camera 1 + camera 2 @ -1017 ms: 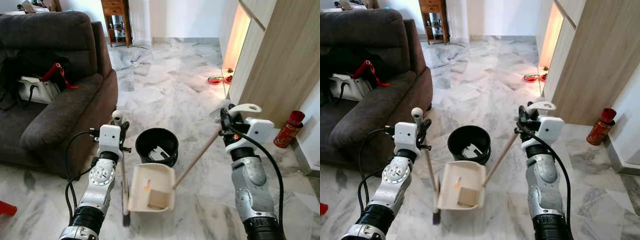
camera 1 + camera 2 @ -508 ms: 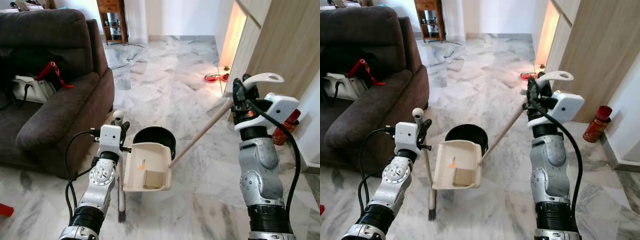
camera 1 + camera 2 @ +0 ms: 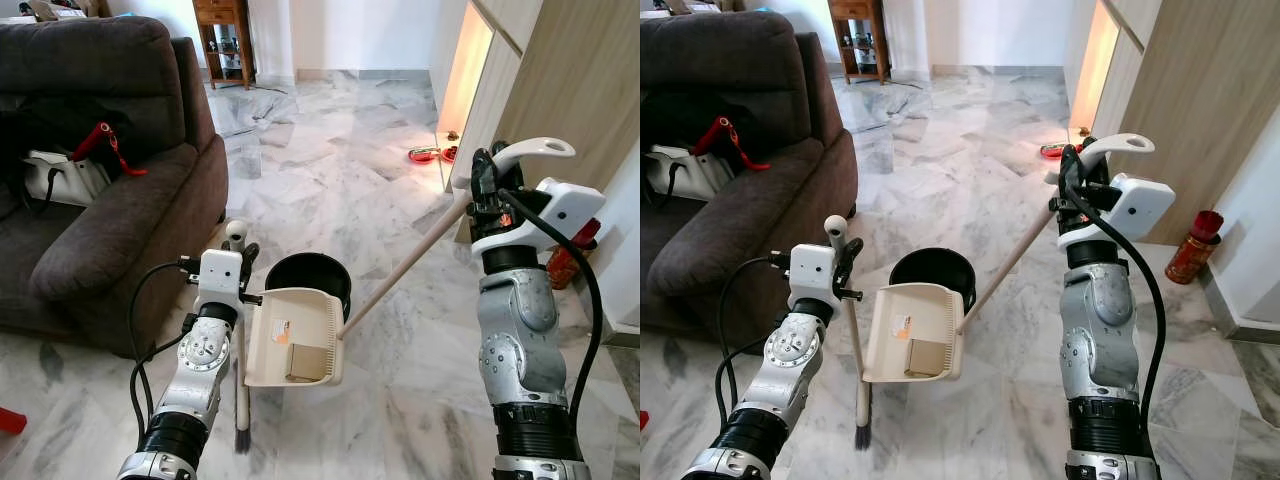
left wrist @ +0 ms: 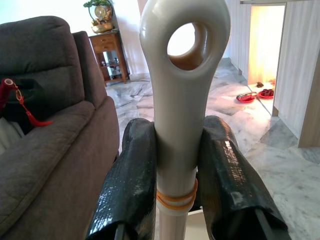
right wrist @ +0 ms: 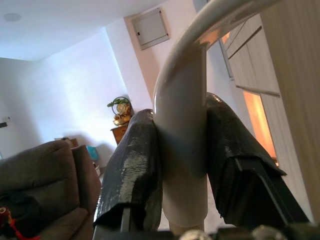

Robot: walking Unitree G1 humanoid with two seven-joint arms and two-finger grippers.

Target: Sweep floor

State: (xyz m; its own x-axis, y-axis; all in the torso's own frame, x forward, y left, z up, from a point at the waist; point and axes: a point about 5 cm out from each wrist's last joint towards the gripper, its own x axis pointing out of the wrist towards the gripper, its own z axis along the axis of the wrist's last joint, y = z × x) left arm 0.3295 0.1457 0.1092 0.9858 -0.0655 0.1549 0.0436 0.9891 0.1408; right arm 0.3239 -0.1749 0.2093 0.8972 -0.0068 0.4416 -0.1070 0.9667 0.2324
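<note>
**Cream dustpan raised over black bin, broom upright at left**

Cream plastic dustpan (image 3: 295,338) hangs tilted above the marble floor (image 3: 330,170), its far edge just at the rim of the black bin (image 3: 312,275). A brown cardboard scrap (image 3: 306,362) and a small orange bit lie in the pan. The pan's long handle (image 3: 405,272) runs diagonally up to the right gripper (image 5: 181,165), whose two black fingers are closed against the handle just below its curved loop end; the right arm is raised near the wooden cabinet (image 3: 560,110).

Left gripper (image 4: 175,170) has its fingers clamped on the broom (image 3: 240,385) handle below the eyelet top. Broom stands near upright, bristles at the floor, just beside the pan on the sofa side.

Surroundings: dark grey sofa (image 3: 110,200) with a white bag (image 3: 60,180) on the seat; red bottle (image 3: 566,255) at the cabinet's foot.
</note>
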